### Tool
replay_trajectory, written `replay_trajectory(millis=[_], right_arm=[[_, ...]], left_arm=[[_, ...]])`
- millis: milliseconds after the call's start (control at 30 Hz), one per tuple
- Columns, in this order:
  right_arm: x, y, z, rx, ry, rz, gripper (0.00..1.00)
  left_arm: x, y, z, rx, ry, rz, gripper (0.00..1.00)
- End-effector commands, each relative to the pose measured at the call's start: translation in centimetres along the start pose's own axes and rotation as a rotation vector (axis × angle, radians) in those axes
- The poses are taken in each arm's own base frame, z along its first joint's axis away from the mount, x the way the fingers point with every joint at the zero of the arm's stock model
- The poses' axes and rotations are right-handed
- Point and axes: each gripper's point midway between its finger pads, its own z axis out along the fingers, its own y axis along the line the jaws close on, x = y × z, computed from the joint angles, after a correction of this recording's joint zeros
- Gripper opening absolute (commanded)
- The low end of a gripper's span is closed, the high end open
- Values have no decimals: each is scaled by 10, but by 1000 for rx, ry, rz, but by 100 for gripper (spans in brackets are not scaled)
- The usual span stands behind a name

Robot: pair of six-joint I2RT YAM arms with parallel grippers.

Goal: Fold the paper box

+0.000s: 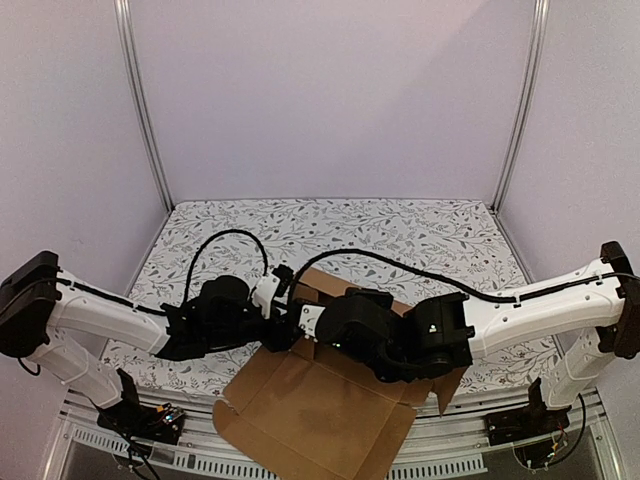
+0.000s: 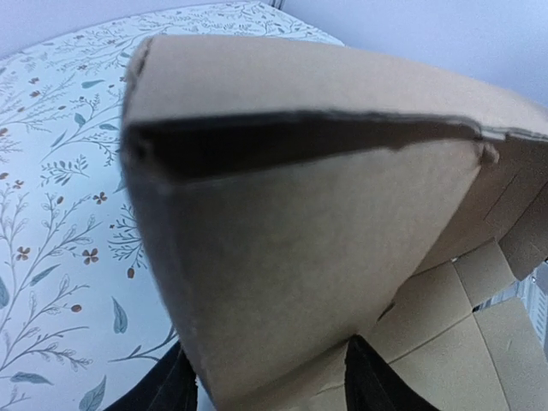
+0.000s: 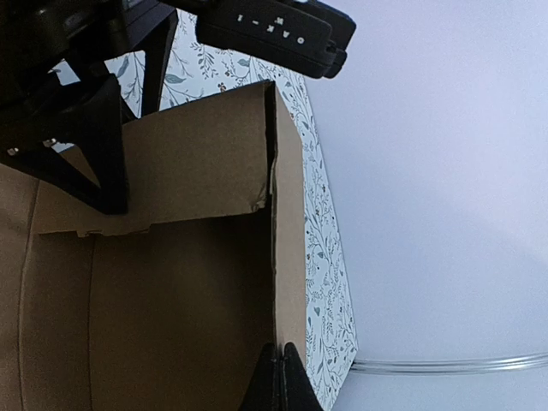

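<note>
Left claw (image 2: pixel 270 381) straddles the raised wall of the brown corrugated-cardboard paper box (image 2: pixel 282 257), grip unclear; right claw (image 3: pixel 278 377) pressed together.

In the top view both wrists covered the middle of the paper box (image 1: pixel 320 415), neither pincer showed, and the sheet's near corner ran off the lower edge. In the left wrist view a blurred flap filled most of the frame. Only the dark tips of the left pincer (image 2: pixel 270 390) showed at the bottom, and whether they touched the flap could not be told. The bottom edge cut off the right pincer (image 3: pixel 279 381), leaving just its tips, pressed together.
</note>
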Motion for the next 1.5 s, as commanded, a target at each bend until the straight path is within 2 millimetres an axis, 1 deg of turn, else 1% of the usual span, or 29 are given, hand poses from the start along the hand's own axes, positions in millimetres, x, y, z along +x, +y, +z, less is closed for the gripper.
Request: replay_trajectory(millis=[0, 167, 300, 400, 600, 800, 867, 933, 967, 1067, 1100, 1267, 1367, 1467], right_arm=[[-8, 10, 4, -47, -19, 34, 0], [-5, 10, 4, -49, -15, 32, 0], [-5, 9, 3, -50, -16, 34, 0], [-5, 9, 2, -55, -18, 39, 0], [-6, 10, 0, -72, -28, 55, 0], [-5, 20, -2, -71, -25, 33, 0], [-5, 22, -2, -72, -24, 32, 0], [-5, 24, -3, -74, -24, 33, 0], [-5, 24, -3, -75, -26, 35, 0], [-5, 25, -4, -79, -28, 39, 0], [-5, 25, -5, -80, -30, 40, 0], [-6, 27, -8, -87, -38, 44, 0], [-4, 30, -10, -95, -40, 48, 0], [-3, 31, -11, -103, -43, 58, 0]], left_arm=[[23, -24, 1, 119, 76, 19, 54], [21, -26, -1, 131, 73, 9, 52], [21, -26, -1, 128, 73, 17, 38], [21, -22, 2, 104, 73, 21, 36], [19, -14, 9, 60, 60, 7, 38], [8, -1, 12, -21, 9, -6, 44], [5, 1, 13, -32, -6, -4, 48], [5, 2, 16, -38, -15, 1, 50], [4, 2, 17, -38, -18, 5, 48], [6, 4, 22, -46, -22, 18, 39], [5, 5, 23, -52, -27, 26, 38], [2, 12, 27, -72, -48, 44, 37], [-2, 16, 29, -81, -61, 53, 43], [-7, 19, 31, -73, -80, 54, 52]])
